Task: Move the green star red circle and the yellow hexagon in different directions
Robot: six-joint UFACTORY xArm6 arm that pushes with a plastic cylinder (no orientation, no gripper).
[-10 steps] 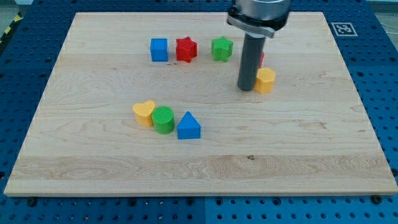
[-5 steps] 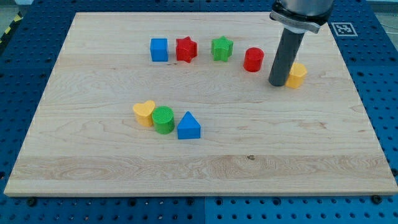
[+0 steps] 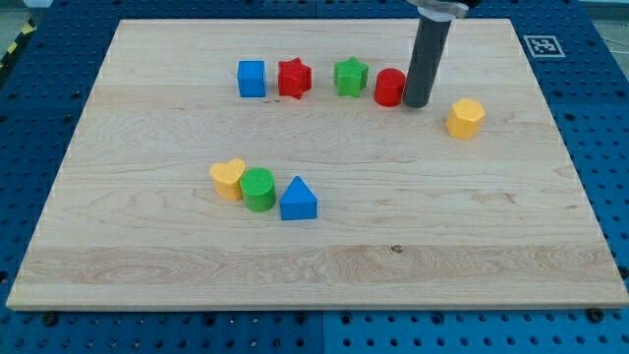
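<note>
- Wood made up the work surface: a pale plank board (image 3: 324,261) filled most of the frame, lying on a blue perforated table (image 3: 609,118) that showed along every edge.
- At the upper right corner, just off the board, sat a black-and-white marker tag (image 3: 543,44); a strip of yellow-and-black tape (image 3: 14,44) showed at the far upper left.
- Eight blocks lay on the board: two red, two green, two yellow, two blue.
- Across the upper middle ran a row, from left to right: a blue cube (image 3: 252,79), a red star (image 3: 294,78), the green star (image 3: 351,77) and the red circle (image 3: 390,88).
- The red circle stood just right of the green star, close beside it; they did not touch.
- The yellow hexagon (image 3: 465,118) lay alone at the upper right, below and to the right of the row, well apart from the red circle.
- At centre left sat a tight cluster: a yellow heart (image 3: 228,179), a green cylinder (image 3: 258,189) pressed against it, and a blue triangle (image 3: 298,200) just to the right.
- One dark rod came down from the top edge of the frame; my tip (image 3: 416,103) rested on the board right against the red circle's right side, between that block and the yellow hexagon.
- No pincer was fitted, so nothing could be said of it being spread or pressed together; the arm ended in the plain rod.
</note>
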